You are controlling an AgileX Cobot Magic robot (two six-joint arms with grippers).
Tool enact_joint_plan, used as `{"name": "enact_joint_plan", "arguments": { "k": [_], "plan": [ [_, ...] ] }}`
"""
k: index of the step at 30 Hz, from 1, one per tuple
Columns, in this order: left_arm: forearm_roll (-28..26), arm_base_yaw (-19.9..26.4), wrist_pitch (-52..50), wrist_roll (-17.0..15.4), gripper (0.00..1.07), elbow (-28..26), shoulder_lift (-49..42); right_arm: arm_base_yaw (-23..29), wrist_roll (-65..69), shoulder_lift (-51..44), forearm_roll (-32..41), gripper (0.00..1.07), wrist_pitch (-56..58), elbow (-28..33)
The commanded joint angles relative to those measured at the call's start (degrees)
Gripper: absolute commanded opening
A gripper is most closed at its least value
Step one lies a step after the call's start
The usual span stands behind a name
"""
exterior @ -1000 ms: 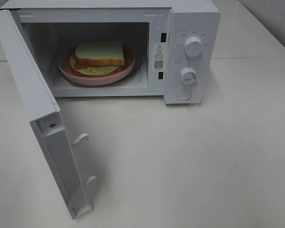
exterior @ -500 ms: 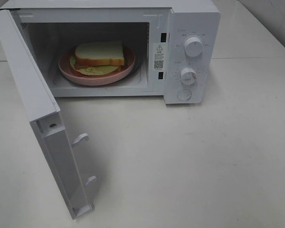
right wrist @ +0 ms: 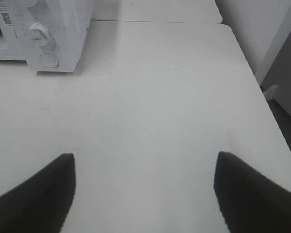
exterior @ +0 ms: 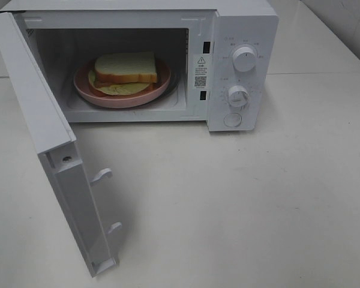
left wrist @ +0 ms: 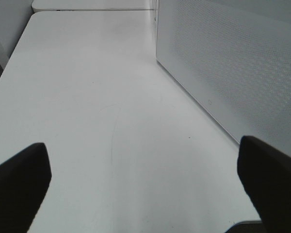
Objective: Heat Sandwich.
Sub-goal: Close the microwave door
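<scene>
Our left gripper (left wrist: 143, 165) & right gripper (right wrist: 145, 160) gape, empty. Door (left wrist: 233, 63) stands open beside left gripper; glancing push cd bounce it unlatched, leaving sandwich (exterior: 126, 69) unheated.

Shows only as pairs of fingers in the wrist views. On the left gripper (left wrist: 143, 148), broad blunt-ended fingers (left wrist: 19, 187), dark brownish-black, matte, soft with blur at the edges. On the right gripper (right wrist: 145, 159), plain black fingers (right wrist: 36, 199) narrowing to rounded wedge tips.
</scene>
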Motion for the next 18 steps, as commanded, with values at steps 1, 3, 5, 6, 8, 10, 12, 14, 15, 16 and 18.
{"name": "enact_joint_plan", "arguments": {
  "k": [1,3,5,6,8,10,12,14,15,16,18],
  "plan": [
    [0.11,0.17,-0.57,-0.23,1.0,0.0,-0.97,-0.92,-0.86,-1.6,0.23,0.76,-0.69,0.0],
    [0.11,0.17,-0.57,-0.23,1.0,0.0,-0.92,-0.92,-0.86,-1.6,0.23,0.76,-0.69,0.0],
    [0.11,0.17,-0.57,-0.17,1.0,0.0,-0.74,-0.92,-0.86,-1.55,0.29,0.76,-0.69,0.0],
    [0.11,0.17,-0.57,-0.17,1.0,0.0,-0.52,-0.92,-0.86,-1.55,0.29,0.76,-0.69,0.0],
    [0.11,0.17,-0.57,-0.17,1.0,0.0,-0.46,-0.92,-0.86,-1.55,0.29,0.76,-0.69,0.0],
    [0.11,0.17,-0.57,-0.17,1.0,0.0,-0.46,-0.92,-0.86,-1.55,0.29,0.76,-0.69,0.0],
    [0.11,0.17,-0.57,-0.17,1.0,0.0,-0.46,-0.92,-0.86,-1.49,0.29,0.76,-0.69,0.0],
    [0.11,0.17,-0.57,-0.17,1.0,0.0,-0.46,-0.92,-0.86,-1.49,0.29,0.76,-0.69,0.0],
    [0.11,0.17,-0.57,-0.17,1.0,0.0,-0.46,-0.92,-0.86,-1.49,0.29,0.76,-0.69,0.0],
    [0.11,0.17,-0.57,-0.17,1.0,0.0,-0.46,-0.92,-0.86,-1.49,0.29,0.76,-0.69,0.0],
    [0.11,0.17,-0.57,-0.17,1.0,0.0,-0.46,-0.92,-0.86,-1.49,0.29,0.76,-0.69,0.0]
  ]
}}
